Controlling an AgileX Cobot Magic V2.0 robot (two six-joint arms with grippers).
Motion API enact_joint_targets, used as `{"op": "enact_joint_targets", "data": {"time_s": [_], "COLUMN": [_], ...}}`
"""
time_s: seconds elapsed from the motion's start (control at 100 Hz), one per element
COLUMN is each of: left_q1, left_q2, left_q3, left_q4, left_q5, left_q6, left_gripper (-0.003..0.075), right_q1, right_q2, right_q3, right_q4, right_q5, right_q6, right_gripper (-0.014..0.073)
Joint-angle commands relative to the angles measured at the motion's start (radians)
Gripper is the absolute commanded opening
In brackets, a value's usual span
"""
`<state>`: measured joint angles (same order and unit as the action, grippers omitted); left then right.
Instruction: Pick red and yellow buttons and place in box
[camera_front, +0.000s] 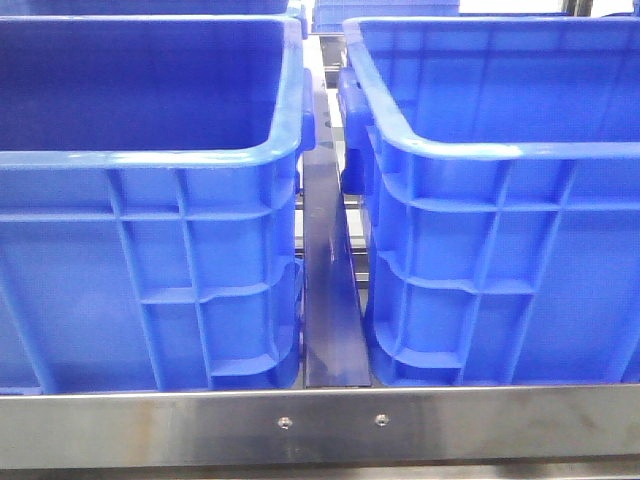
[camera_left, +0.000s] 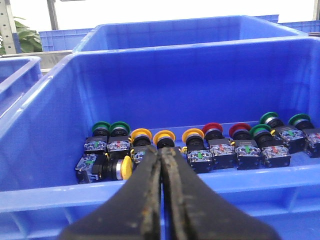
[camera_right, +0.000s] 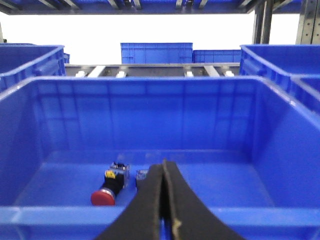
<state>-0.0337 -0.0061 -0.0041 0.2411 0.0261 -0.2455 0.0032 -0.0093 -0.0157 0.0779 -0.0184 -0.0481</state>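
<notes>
Left gripper (camera_left: 161, 155): jaws pressed together, holding nothing; poised above the near rim of the supply crate (camera_left: 50, 115).
Right gripper (camera_right: 163, 172): jaws likewise closed and empty, over the near wall of the receiving box (camera_right: 280, 125).
Yellow buttons (camera_left: 163, 137): three standing in the row, a fourth lying on its side just beside them, directly beyond the left fingertips.
Red buttons (camera_left: 212, 129): two upright in the same row, between a yellow button and green buttons (camera_left: 101, 127).
Delivered buttons (camera_right: 103, 197): one red-capped unit lying on the box floor, another partly hidden behind the fingers.
Step in hand: apparently between picks.
Next move: left jaws must open, then descend around a yellow cap.
</notes>
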Motion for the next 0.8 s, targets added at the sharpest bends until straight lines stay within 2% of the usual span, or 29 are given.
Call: {"op": "enact_joint_targets", "data": {"time_s": [0.0, 0.79], "left_q1": [0.000, 0.000], "left_q2": [-0.032, -0.032], "left_q3": [0.048, 0.048], "left_q4": [-0.001, -0.001], "left_q5": [-0.081, -0.081], "left_q6": [-0.005, -0.005], "left_gripper": [-0.0019, -0.0019], "right_q1": [0.002, 0.002], "right_q2": [-0.026, -0.026], "right_q3": [-0.004, 0.024], "right_q4": [-0.011, -0.011], "right_q5": [-0.090, -0.127], "right_q6": [0.015, 0.042], "right_gripper": [-0.0069, -0.0069]}}
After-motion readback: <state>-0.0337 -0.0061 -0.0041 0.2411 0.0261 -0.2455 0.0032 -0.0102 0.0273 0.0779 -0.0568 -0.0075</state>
